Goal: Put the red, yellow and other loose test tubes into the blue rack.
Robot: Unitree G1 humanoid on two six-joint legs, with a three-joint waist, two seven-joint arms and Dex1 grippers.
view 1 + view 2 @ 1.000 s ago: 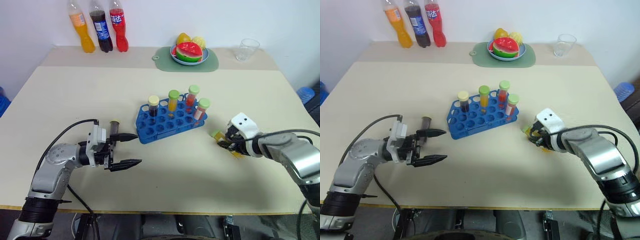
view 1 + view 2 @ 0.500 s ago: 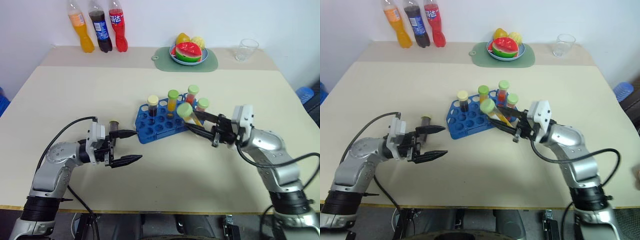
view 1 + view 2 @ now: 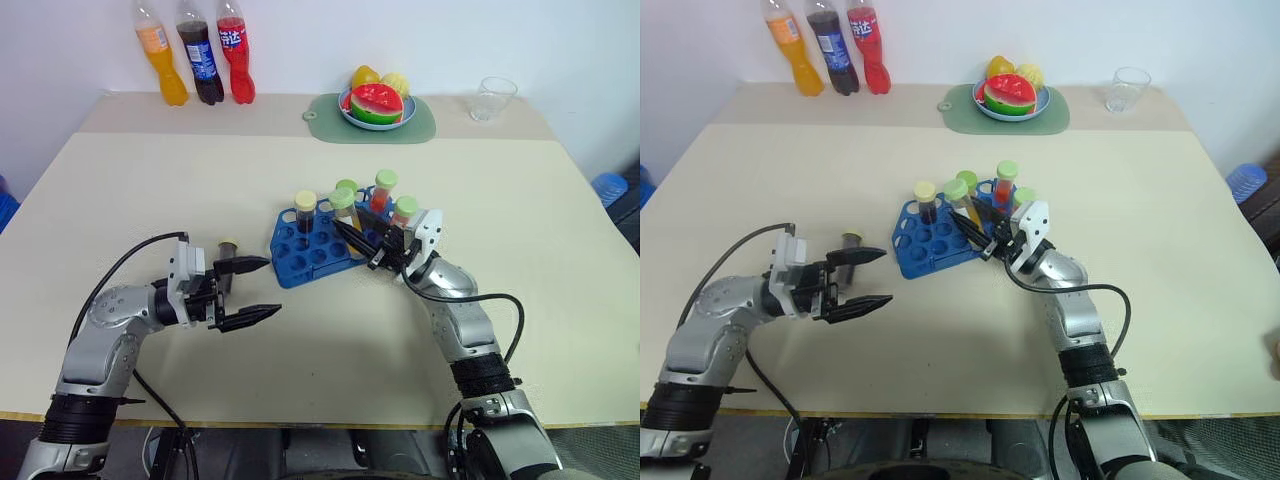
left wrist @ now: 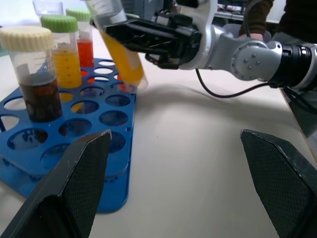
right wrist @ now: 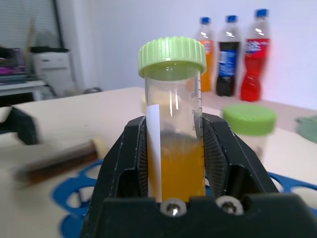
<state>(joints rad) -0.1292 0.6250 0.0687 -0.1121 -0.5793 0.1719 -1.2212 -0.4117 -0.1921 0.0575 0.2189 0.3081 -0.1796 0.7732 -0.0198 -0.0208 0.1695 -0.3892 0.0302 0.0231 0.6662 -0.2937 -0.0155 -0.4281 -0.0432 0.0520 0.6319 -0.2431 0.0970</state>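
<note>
My right gripper (image 3: 350, 230) is shut on a yellow test tube (image 3: 344, 202) with a green cap. It holds the tube tilted just above the blue rack (image 3: 300, 262), the tube's bottom (image 4: 130, 69) close over the holes. Three capped tubes stand in the rack: a dark brown one (image 3: 305, 213), a red one (image 3: 384, 190) and a labelled red-orange one (image 3: 404, 214). A yellow one is partly hidden behind the held tube. My left gripper (image 3: 271, 287) is open, level, left of the rack. A dark brown tube (image 3: 227, 262) with a tan cap lies on the table just behind its upper finger.
Three soda bottles (image 3: 196, 62) stand at the far left edge. A green mat with a fruit bowl (image 3: 376, 106) and a clear glass (image 3: 495, 98) sit along the back. Bare tabletop lies in front of the rack.
My right gripper lifted the yellow tube off the table at the right and swung it left over the rack, turning the wrist. The left gripper stayed where it was.
</note>
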